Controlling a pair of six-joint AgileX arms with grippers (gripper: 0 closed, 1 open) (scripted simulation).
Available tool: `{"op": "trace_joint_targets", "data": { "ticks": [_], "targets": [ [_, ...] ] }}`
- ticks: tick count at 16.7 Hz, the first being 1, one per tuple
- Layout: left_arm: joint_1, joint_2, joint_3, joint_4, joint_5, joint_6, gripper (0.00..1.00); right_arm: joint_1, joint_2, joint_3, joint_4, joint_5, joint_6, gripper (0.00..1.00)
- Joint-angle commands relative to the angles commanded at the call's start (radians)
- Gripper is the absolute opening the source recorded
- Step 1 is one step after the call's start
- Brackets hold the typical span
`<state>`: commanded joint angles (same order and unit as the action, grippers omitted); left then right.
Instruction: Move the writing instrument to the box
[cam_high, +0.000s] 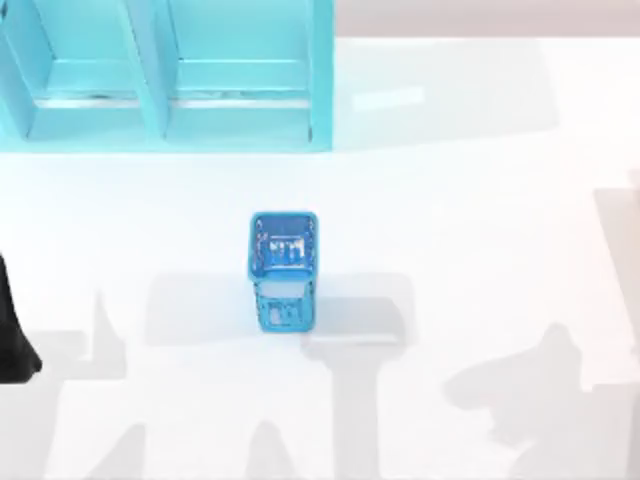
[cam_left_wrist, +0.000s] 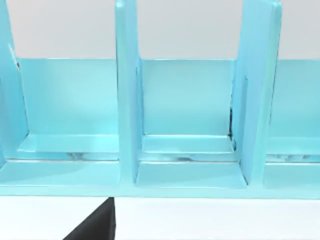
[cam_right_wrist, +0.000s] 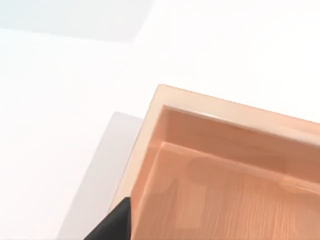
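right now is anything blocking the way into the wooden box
Nothing visible does. In the right wrist view the wooden box has its top uncovered and its inside bare. The blue basket stands mid-table in the top view.

Surfaces before you, by finish:

- Table (cam_high: 480, 200): smooth, matt white, plain and unpatterned.
- Shelf unit (cam_high: 160, 70), far left: light blue, painted-looking, smooth with a soft sheen; you see scuffed streaks along its ledges in the left wrist view (cam_left_wrist: 185, 150).
- Small basket (cam_high: 284, 270), centre: glossy blue plastic, perforated walls, bright highlights.
- Box (cam_right_wrist: 235, 175): pale wood-look, faint grain on the floor, satin finish.
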<state>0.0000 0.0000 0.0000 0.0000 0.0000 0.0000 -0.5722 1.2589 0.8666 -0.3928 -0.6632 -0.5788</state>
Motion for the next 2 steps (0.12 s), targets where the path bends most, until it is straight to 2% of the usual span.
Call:
{"op": "trace_joint_targets", "data": {
  "ticks": [2],
  "targets": [
    [0.000, 0.000, 0.000, 0.000, 0.000, 0.000, 1.00, 0.000, 0.000, 0.000, 0.000, 0.000, 0.000, 1.00]
  ]
}}
